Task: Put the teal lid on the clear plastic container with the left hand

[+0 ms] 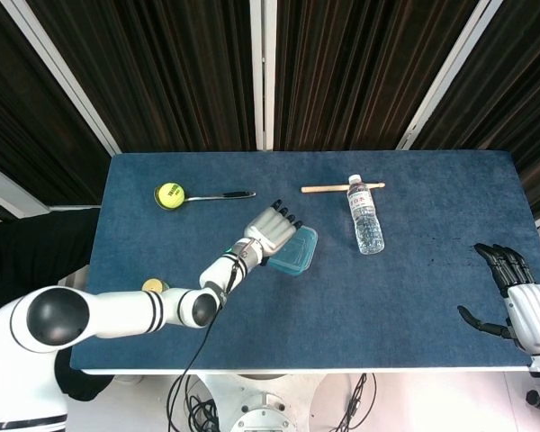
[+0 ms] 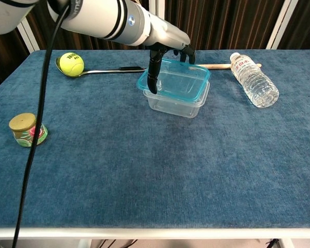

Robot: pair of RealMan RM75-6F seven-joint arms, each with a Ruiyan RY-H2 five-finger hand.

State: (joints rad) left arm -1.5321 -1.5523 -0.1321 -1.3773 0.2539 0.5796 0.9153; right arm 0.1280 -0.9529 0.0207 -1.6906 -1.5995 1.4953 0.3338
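Gripping the teal lid (image 2: 174, 81) along its left edge, the left hand (image 2: 168, 44) is seen from the chest view with the dark thumb hanging down over the lid's near-left corner and the other fingers curled over its far edge. The lid is held just above the clear plastic container (image 2: 180, 101), lined up roughly over its opening, with the right edge close to the container's rim; whether the lid is already touching the rim cannot be told. In the head view the lid (image 1: 295, 251) is seen covering nearly all of the container, and the left hand (image 1: 272, 230) is laid over the lid's left part. The container is stood on the blue tabletop (image 2: 155, 170), near the middle.

The right hand (image 1: 513, 292) is seen only in the head view, at the right edge of the tabletop, held with fingers spread and nothing in it.

A water bottle (image 2: 254, 79) is laid on its side to the right of the container, and a wooden stick (image 2: 213, 66) is laid behind it. A tennis ball (image 2: 72, 64) is rested in a spoon (image 2: 120, 69) at the far left, and a small jar (image 2: 27, 129) with a gold cap is stood near the left edge.
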